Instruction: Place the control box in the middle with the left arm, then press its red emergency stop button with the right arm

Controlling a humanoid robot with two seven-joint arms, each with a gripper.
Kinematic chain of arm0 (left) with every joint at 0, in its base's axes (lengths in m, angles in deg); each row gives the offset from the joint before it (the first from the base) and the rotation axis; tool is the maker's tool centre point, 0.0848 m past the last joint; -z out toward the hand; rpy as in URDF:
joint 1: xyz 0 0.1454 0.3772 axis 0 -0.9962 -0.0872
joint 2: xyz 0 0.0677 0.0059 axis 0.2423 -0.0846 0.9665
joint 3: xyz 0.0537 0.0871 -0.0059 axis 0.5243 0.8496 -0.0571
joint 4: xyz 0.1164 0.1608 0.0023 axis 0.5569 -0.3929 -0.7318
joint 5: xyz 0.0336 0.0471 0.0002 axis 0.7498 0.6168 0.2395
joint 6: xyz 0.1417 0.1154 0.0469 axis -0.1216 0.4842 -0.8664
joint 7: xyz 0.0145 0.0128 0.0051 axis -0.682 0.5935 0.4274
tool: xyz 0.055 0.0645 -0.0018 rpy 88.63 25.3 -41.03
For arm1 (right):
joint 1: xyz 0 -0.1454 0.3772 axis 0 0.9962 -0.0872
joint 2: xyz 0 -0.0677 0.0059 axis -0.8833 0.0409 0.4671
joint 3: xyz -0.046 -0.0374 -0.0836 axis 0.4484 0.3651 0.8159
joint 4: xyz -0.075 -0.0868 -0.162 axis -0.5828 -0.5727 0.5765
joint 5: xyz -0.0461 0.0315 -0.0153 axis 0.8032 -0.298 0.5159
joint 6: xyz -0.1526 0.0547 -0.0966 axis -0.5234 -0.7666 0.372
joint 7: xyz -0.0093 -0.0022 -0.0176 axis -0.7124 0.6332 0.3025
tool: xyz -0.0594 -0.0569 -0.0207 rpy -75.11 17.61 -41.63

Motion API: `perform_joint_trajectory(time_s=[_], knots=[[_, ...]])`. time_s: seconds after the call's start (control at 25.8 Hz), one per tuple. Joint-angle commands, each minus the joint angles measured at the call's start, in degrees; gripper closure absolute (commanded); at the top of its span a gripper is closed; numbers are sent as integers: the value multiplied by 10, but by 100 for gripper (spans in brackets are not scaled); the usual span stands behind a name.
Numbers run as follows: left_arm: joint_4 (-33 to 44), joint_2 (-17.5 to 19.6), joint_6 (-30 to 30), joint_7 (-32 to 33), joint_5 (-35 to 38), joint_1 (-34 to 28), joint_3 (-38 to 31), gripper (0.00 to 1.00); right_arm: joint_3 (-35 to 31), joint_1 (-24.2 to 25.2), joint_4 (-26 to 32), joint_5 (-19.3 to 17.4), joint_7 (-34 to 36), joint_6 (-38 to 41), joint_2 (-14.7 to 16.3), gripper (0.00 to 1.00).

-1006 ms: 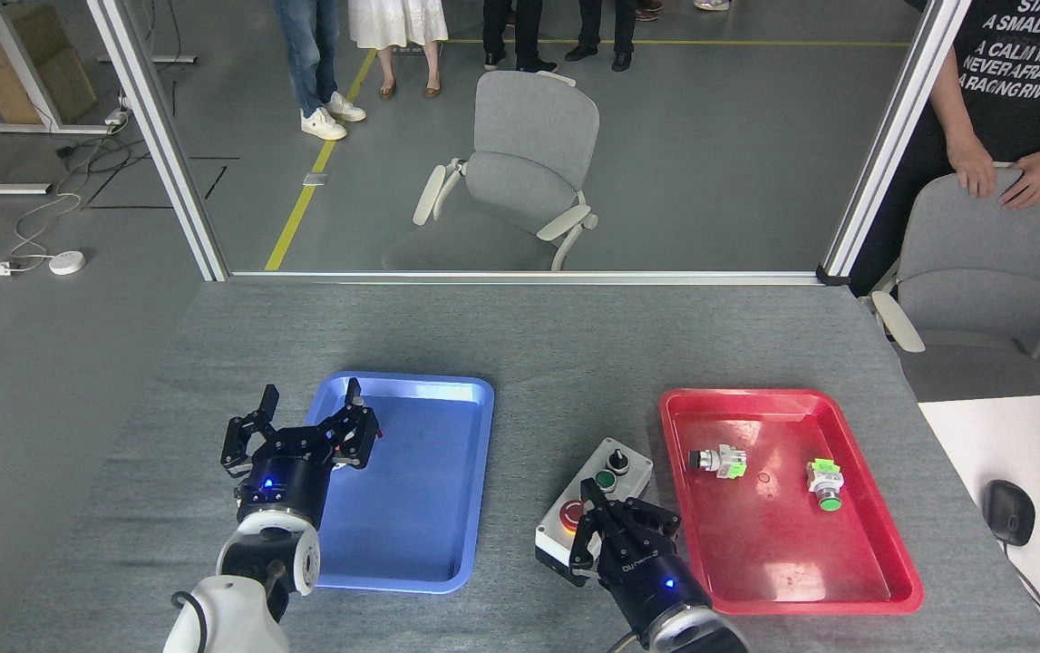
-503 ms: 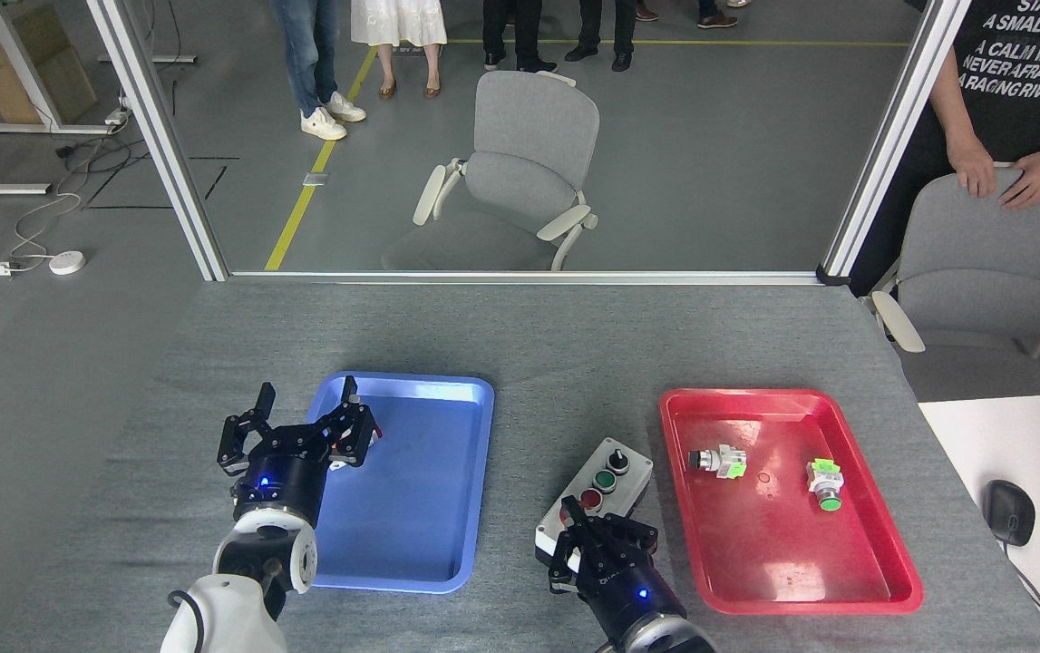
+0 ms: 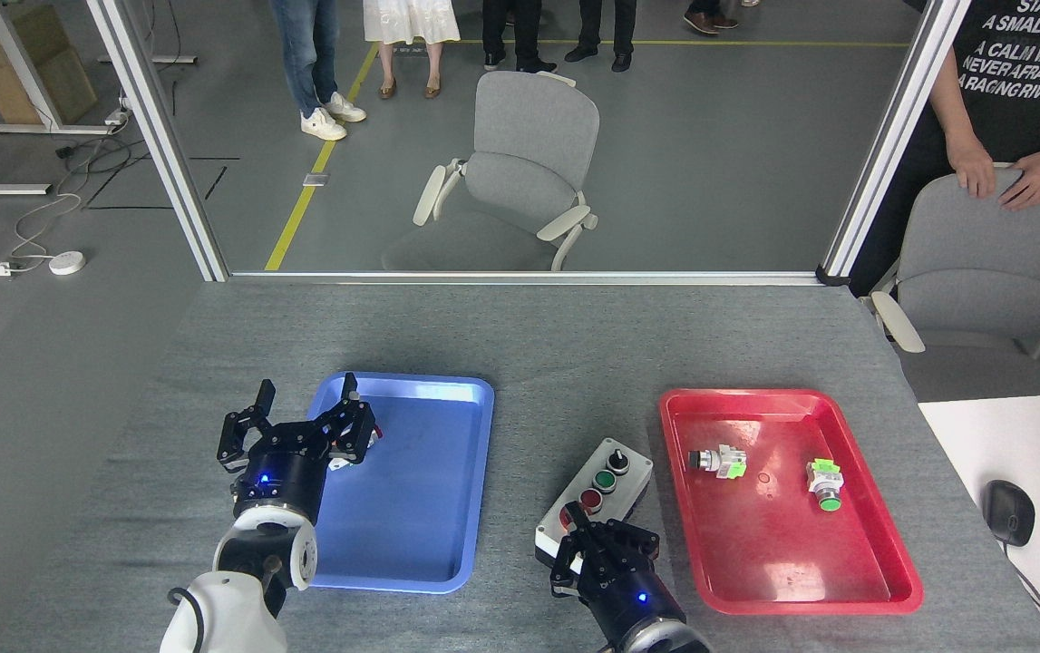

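Control box (image 3: 597, 494) is lying on the grey felt worktop (image 3: 556, 354), in the bare strip between the blue tray (image 3: 474, 481) and the red tray (image 3: 882, 553), its long axis running diagonally, far end tilting toward the red tray. Visible along its top, from the far end: black knob (image 3: 617, 459), green button (image 3: 606, 480), small red button (image 3: 590, 499). The near end of the box is sitting under the right gripper (image 3: 585, 550), so the red emergency stop button (image 3: 567, 517) is showing only as a sliver of red at the fingers' edge; whether anything is touching it cannot be told.

Right gripper is hovering over or resting on the box's near end, fingers drawn close together, seen end-on and dark; cannot tell whether they are fully closed or gripping anything.

Left gripper (image 3: 306, 419) is sitting at the left rim of the blue tray, well apart from the control box, fingers (image 3: 263, 399) spread wide, holding nothing. One finger is overhanging the tray's far-left corner; a small white-and-red item is showing just beside it, too small to identify.

Red tray is carrying two loose switch parts, right of the control box: one with a black head (image 3: 717, 461), one with a green head (image 3: 825, 482).

Beyond the worktop, behind the glass partition, a grey office chair (image 3: 520, 172) is standing.
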Motion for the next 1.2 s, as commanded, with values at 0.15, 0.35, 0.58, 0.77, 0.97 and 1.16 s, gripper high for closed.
perform_joint_trajectory(time_s=[0.15,0.35,0.58,0.77,0.97,1.16], knots=[[0,0,-1,0,0,0,0,1,-11,-12,42,-2,-7,-27,-2,100],[-1,0,-1,0,-1,1,-1,1,-60,-21,65,-8,-7,-30,10,100],[-1,0,-2,0,-1,1,-1,1,-114,-24,80,-22,-6,-58,41,24],[-1,0,-2,0,0,0,-1,1,-143,-33,80,-41,-5,-66,64,3],[-1,1,-2,0,0,0,-1,1,-170,-33,80,-61,13,-64,87,3],[-1,1,-2,0,0,-1,-1,1,-190,-32,78,-71,14,-62,105,2]])
